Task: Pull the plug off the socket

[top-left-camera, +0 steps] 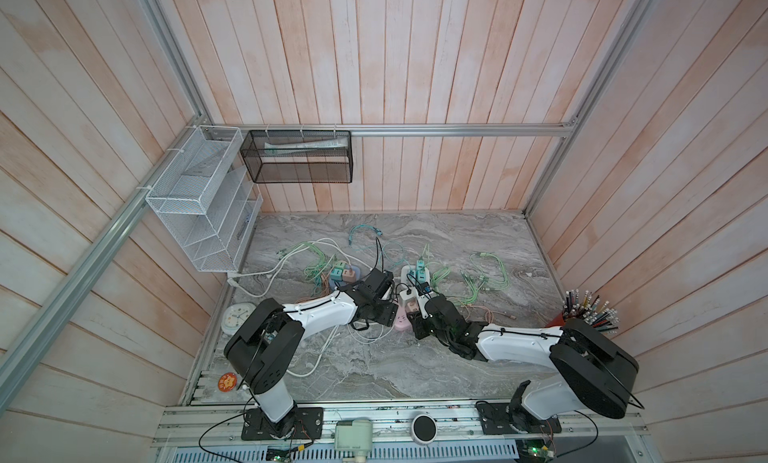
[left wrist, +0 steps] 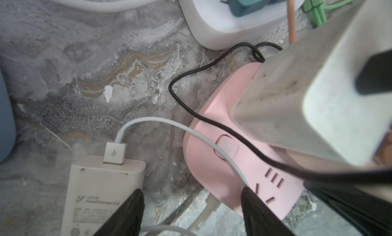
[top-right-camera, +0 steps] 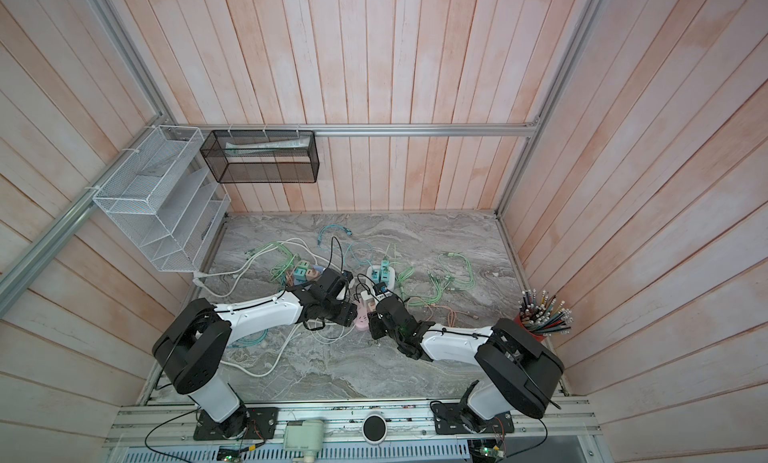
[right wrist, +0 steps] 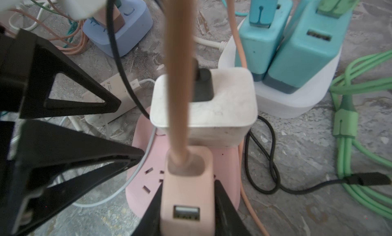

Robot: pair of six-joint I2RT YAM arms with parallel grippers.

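Note:
A peach plug (right wrist: 186, 192) with a peach cable stands in the pink socket (right wrist: 144, 177), and my right gripper (right wrist: 188, 182) is shut on its two sides. A white charger (right wrist: 212, 110) with a black cable is plugged in just behind it. My left gripper (left wrist: 192, 190) is open. One of its fingers (left wrist: 254, 203) sits on the pink socket (left wrist: 203, 171), and the other lies beside a loose white charger (left wrist: 101, 188) on the table. In both top views the grippers (top-left-camera: 390, 313) (top-left-camera: 415, 313) meet over the pink socket (top-left-camera: 402, 321) at mid-table.
A white power strip with teal chargers (right wrist: 297, 54) and a blue strip (right wrist: 127, 33) stand close behind. Green cables (right wrist: 350, 139) and a black cable (right wrist: 265, 160) lie to one side. A pencil cup (top-left-camera: 582, 315), a clock (top-left-camera: 235, 317) and wire racks (top-left-camera: 203, 203) line the edges.

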